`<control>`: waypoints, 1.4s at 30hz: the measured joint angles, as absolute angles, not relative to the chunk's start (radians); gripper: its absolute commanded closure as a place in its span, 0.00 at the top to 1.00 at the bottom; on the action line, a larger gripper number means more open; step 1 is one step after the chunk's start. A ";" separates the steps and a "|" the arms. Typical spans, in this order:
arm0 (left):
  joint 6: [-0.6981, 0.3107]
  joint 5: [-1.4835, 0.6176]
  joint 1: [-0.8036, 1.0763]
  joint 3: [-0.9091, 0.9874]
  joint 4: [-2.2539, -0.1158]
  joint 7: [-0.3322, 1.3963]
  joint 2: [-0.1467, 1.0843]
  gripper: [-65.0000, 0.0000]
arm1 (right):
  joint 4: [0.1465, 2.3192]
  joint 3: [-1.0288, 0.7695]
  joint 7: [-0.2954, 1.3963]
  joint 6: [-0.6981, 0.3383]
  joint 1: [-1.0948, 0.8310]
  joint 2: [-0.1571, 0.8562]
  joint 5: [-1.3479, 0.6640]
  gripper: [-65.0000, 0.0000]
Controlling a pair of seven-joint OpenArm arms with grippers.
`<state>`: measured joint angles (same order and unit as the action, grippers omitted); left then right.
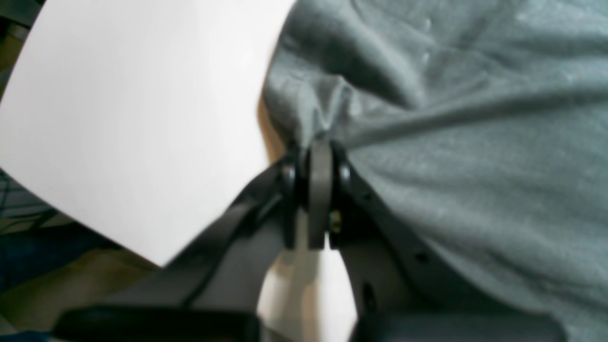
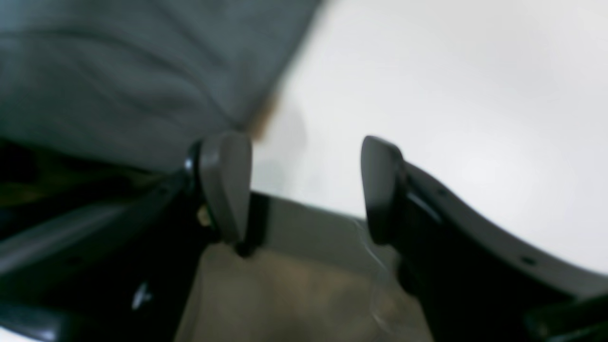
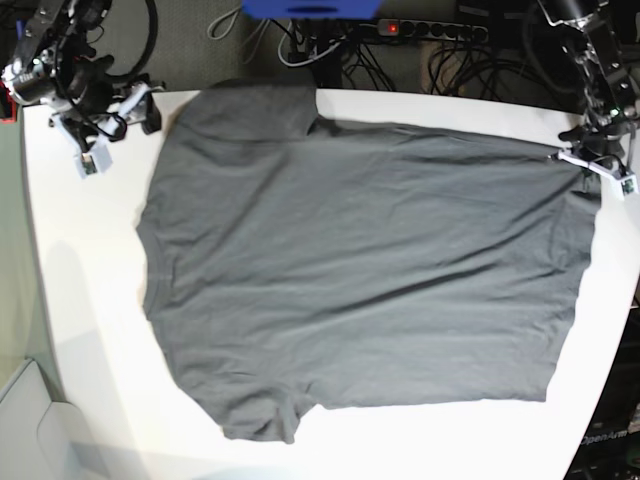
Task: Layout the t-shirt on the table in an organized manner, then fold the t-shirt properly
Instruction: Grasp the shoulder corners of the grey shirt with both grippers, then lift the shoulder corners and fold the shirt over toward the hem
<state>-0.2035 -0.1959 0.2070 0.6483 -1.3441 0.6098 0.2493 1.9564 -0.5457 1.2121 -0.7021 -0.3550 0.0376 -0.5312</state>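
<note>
Blurring both wrist views, left end effector (image 1: 319,156) pinching t-shirt (image 3: 360,265), hem hidden

The t-shirt (image 3: 360,270) is soft, wrinkled charcoal cloth; the table (image 3: 90,330) is smooth, matt white.

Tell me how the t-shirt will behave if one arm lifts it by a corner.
The t-shirt is probably floppy: wrinkles run across it, and it bunches where the left gripper pinches it. It would likely sag and drag rather than lift flat. It looks thin, so probably light. It may slide easily on the smooth table.
</note>
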 measured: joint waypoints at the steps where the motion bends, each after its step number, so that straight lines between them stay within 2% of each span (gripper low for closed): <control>1: -0.202 -0.195 0.207 0.646 -1.345 0.606 0.249 0.00 | 1.956 -0.543 1.221 -0.702 -0.355 0.036 -0.568 0.58; 5: -0.206 -0.199 0.207 0.645 -1.345 0.605 0.249 0.00 | 1.951 -0.542 1.325 -0.702 -0.356 0.030 -0.667 0.58; 10: -0.205 -0.199 0.207 0.645 -1.345 0.604 0.249 0.00 | 1.937 -0.543 1.313 -0.702 -0.359 0.029 -0.701 0.58; 15: -0.205 -0.199 0.207 0.645 -1.345 0.604 0.249 0.00 | 1.825 -0.543 1.331 -0.698 -0.398 0.028 -0.686 0.58; 29: -0.205 -0.199 0.207 0.645 -1.348 0.609 0.249 0.00 | 1.806 -0.417 1.274 -0.698 -0.397 0.030 -0.703 0.58; 42: -0.205 -0.199 0.207 0.645 -1.349 0.612 0.249 0.00 | 1.707 -0.412 1.191 -0.702 -0.389 0.038 -0.760 0.58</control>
<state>-0.2054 -0.1989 0.2070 0.6453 -1.3495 0.6117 0.2493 1.7073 -0.4122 1.1908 -0.7025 -0.3885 0.0380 -0.7597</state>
